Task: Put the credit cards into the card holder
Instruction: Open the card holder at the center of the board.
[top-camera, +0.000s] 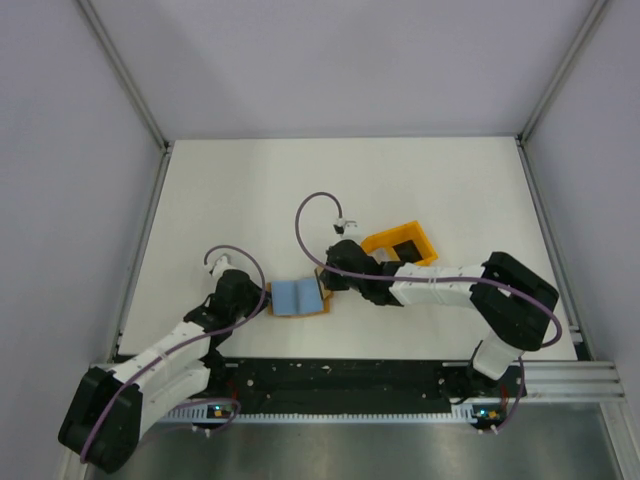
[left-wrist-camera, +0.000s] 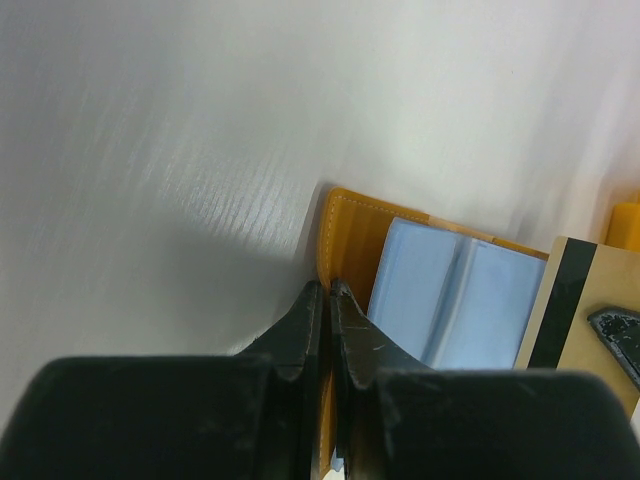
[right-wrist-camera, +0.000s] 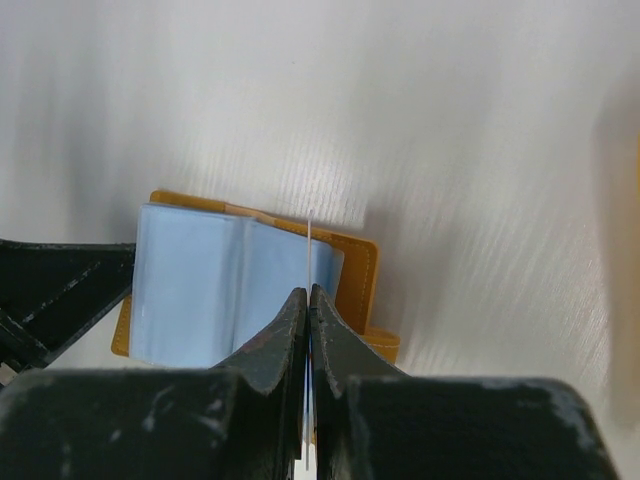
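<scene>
The orange card holder (top-camera: 321, 306) lies open on the table, with light blue pocket leaves (top-camera: 294, 296) spread inside. My left gripper (top-camera: 266, 298) is shut on its left edge; in the left wrist view the jaws (left-wrist-camera: 328, 290) pinch the orange edge (left-wrist-camera: 345, 230). My right gripper (top-camera: 325, 283) is shut on a credit card held on edge over the holder's right half. The card shows as a thin white line (right-wrist-camera: 310, 235) above the holder (right-wrist-camera: 355, 270), and as a tan face with a black stripe (left-wrist-camera: 570, 300). Other cards show in an orange tray.
An orange square tray (top-camera: 380, 242) with a black card and a pale one inside stands just behind and to the right of the right gripper. Metal rails run along the table's left, right and near edges. White walls enclose the back.
</scene>
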